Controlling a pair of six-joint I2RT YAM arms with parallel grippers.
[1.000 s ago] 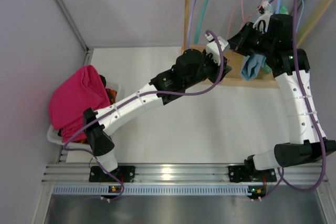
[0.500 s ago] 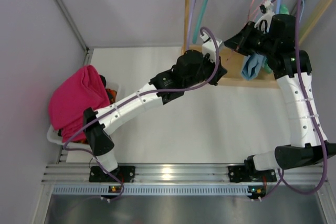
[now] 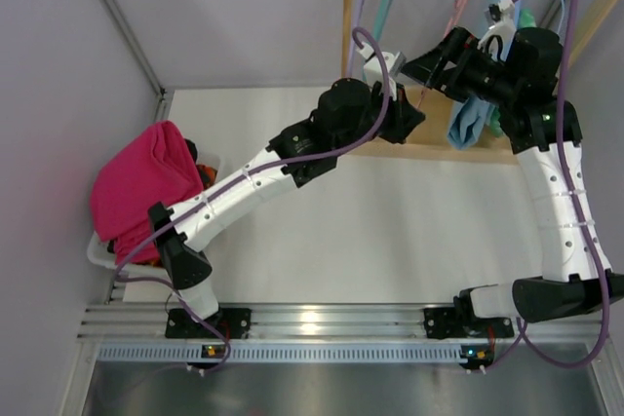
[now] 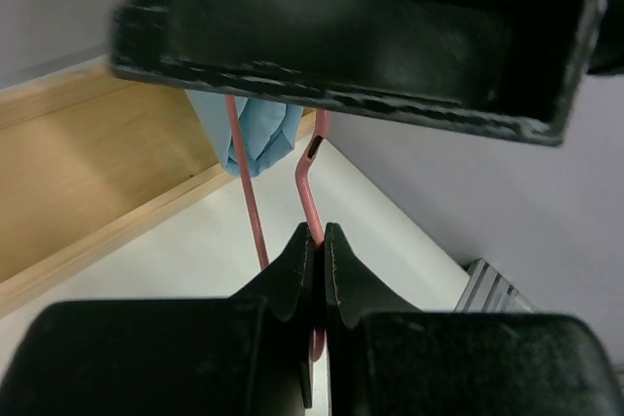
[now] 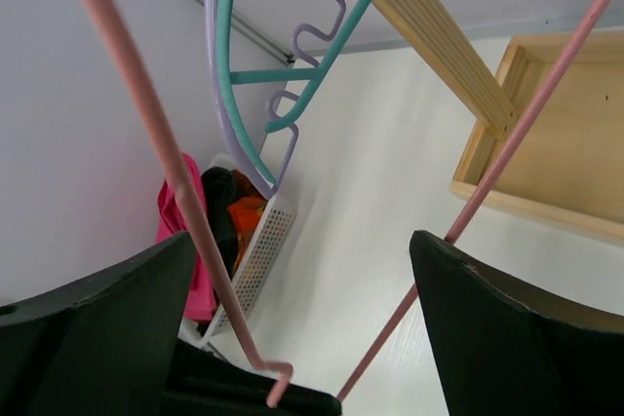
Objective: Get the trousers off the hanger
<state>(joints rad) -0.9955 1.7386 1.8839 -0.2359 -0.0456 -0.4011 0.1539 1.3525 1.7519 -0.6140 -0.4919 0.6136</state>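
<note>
Two claws at the pink hanger [image 4: 248, 192]: left claw [image 4: 319, 250] clenched on its wire, right claw [image 5: 302, 270] spread open.

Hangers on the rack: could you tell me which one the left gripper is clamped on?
The pink hanger: the left gripper is shut on its wire, while the teal hanger and lilac hanger hang untouched.

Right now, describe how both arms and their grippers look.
The left arm and right arm have white tube-like links joined by bulky black joints, and a looping purple cable runs along each. The left gripper is black with tapered fingers. The right gripper is black with broad, flat-faced fingers.
</note>
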